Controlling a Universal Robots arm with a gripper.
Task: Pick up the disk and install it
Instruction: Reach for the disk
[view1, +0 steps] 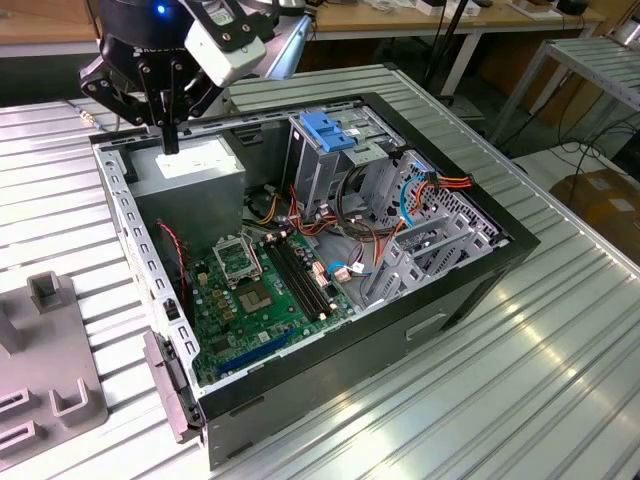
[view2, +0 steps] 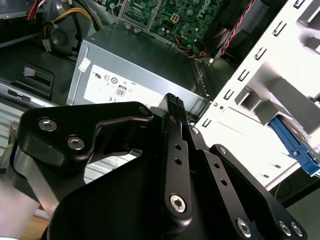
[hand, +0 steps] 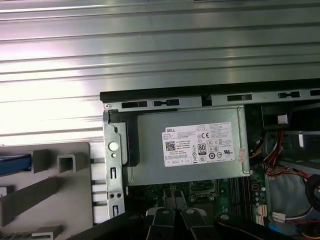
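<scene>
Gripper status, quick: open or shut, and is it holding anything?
Gripper: shut, fingers together with nothing between them, above the power supply.

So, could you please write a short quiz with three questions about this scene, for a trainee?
1. True or false: the pincer hangs above the power supply of the open computer case.
2. Which colour is the plastic bracket on top of the drive cage? A red, B blue, C yellow.
3. Fill in: the pincer is ____ (open or shut), with nothing in it.

Key: 1 true; 2 B; 3 shut.
</scene>
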